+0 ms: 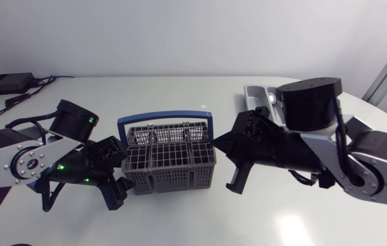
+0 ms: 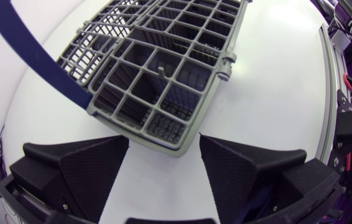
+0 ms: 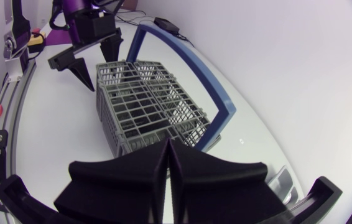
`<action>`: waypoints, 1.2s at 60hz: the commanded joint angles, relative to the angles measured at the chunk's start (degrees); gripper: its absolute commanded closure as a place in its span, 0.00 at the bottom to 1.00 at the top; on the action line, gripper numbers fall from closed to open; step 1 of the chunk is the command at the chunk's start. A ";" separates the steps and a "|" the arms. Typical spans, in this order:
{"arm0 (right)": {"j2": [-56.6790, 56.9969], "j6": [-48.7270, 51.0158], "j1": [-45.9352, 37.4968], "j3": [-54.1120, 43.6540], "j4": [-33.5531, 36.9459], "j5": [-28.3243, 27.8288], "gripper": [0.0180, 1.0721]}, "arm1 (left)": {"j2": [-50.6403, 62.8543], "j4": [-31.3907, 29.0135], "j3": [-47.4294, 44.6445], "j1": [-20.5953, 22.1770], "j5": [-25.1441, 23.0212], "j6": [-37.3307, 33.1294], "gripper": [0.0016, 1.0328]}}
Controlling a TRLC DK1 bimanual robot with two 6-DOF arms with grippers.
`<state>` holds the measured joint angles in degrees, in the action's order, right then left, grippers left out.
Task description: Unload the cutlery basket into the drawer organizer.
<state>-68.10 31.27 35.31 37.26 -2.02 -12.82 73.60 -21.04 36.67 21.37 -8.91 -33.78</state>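
The grey cutlery basket (image 1: pixel 169 156) with its blue handle (image 1: pixel 163 120) stands mid-desk (image 1: pixel 180 219). The left hand (image 2: pixel 163 140) is open, its fingers spread just before the basket's end. The right hand (image 3: pixel 168 155), pressed closed on nothing, is at the opposite end. The drawer organizer (image 1: pixel 257 92) lies partly hidden behind the right arm.

The left gripper (image 2: pixel 163 144) has its fingers spread wide. The grey cutlery basket (image 2: pixel 163 68) sits at its twelve o'clock on the white table (image 2: pixel 275 81), with the nearest corner seemingly between the fingertips. The blue handle (image 2: pixel 33 62) arcs toward ten o'clock.
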 commanded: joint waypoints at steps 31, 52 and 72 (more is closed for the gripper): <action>-5.64 0.73 4.42 -6.23 -1.67 -0.36 0.94 | 6.73 3.02 6.14 -1.77 -0.15 -2.17 0.10; -15.40 2.57 1.69 -1.92 -7.03 -0.19 0.94 | 10.16 4.25 8.69 -2.64 -0.15 -2.52 0.10; -19.18 4.42 -0.77 1.50 -7.82 -0.01 0.94 | 11.74 4.25 10.36 -2.73 -0.15 -2.96 0.10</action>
<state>-85.73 34.74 35.33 37.04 -9.08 -13.26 84.40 -17.58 45.04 19.11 -8.91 -35.22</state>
